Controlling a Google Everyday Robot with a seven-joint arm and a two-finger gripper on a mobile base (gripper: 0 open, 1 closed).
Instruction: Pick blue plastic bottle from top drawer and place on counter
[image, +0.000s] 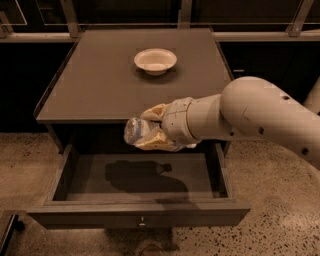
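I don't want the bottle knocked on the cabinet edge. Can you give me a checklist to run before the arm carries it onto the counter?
1. Grip: the gripper has its fingers closed around the bottle: ok.
2. Out of the drawer: the bottle hangs above it, its shadow on the drawer floor: ok.
3. Height over the counter front edge: the bottle overlaps that edge in this view: cannot tell.
4. Landing spot: bare surface in front of the bowl: ok.
5. Bowl: toward the back, apart from the gripper: ok.
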